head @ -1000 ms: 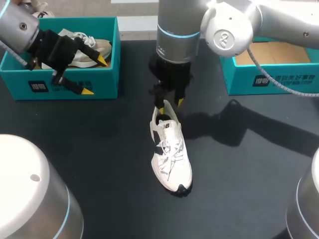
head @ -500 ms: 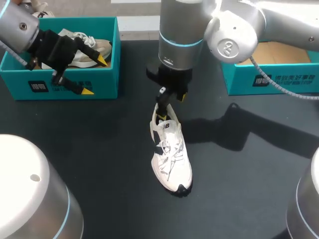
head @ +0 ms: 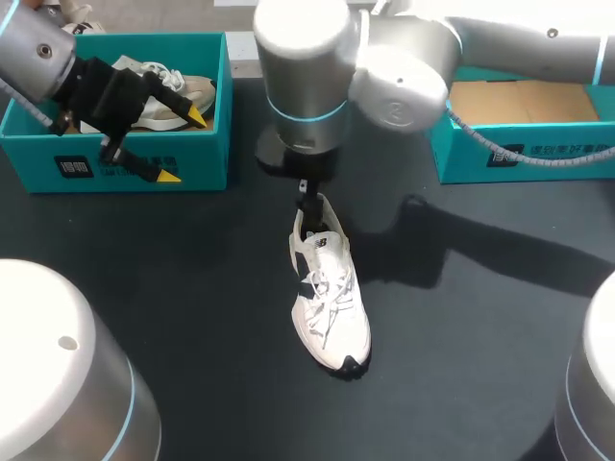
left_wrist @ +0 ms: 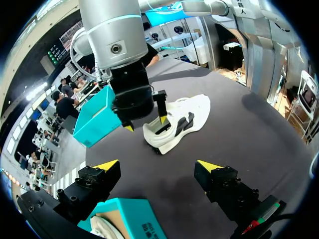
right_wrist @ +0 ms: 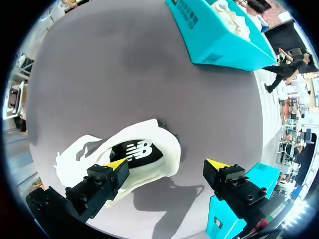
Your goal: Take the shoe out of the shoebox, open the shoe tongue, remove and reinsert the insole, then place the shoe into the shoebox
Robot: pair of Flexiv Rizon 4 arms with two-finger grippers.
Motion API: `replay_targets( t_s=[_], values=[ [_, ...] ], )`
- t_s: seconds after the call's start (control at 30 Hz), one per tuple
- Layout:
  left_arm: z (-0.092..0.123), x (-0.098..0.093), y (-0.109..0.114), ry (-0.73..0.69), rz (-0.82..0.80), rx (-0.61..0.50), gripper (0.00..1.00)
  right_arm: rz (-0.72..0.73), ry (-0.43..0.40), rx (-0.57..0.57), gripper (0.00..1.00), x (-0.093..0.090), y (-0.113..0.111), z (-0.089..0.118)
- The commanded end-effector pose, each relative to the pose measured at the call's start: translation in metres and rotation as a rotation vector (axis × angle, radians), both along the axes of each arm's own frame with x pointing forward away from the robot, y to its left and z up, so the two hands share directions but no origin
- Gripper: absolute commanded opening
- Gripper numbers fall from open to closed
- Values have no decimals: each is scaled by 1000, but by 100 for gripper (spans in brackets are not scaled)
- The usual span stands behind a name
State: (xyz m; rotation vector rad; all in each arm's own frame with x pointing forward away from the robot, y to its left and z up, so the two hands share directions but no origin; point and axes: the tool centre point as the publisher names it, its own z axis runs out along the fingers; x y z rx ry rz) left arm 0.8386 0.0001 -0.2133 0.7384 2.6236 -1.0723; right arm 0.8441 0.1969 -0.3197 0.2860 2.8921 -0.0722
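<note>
Shoe: your white sneaker (head: 331, 293) sits sole-down mid-counter (head: 173, 279).
Right jaws: wide, gripping nothing; one tip over the heel collar, the other clear beside the heel.
Left jaws: wide, empty, at the teal shoebox (head: 125, 165) front wall, well apart from the sneaker.

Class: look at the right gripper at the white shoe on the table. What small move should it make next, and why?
Probably lower the right gripper a little. Its fingers stand open and grip nothing: one yellow tip hangs over the dark insole inside the white shoe, the other outside it. Going lower would likely bring that tip to the insole.
</note>
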Motion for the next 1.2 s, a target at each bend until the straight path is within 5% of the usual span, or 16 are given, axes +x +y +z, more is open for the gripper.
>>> replay_targets(
  t_s=[0.03,0.17,0.37,0.63,0.67,0.73,0.83,1.0,1.2],
  values=[
    [0,0,0,0,0,2,100,64,14,-26,100,11,4,-15],
    [0,0,0,0,0,2,100,89,15,2,95,20,1,-23],
    [0,0,0,0,0,2,100,140,18,4,47,26,2,-37],
    [0,0,0,0,0,2,100,160,35,-3,41,26,3,-47],
    [0,0,0,0,0,2,100,159,35,-3,35,26,3,-48],
    [0,0,0,0,0,2,100,143,25,-23,3,26,4,-50],
    [0,0,0,0,0,2,100,112,10,-27,0,26,2,-48],
    [0,0,0,0,0,2,100,36,3,-49,0,24,-11,-21],
    [0,0,0,0,0,2,100,50,-41,12,0,28,-23,61]
  ],
)
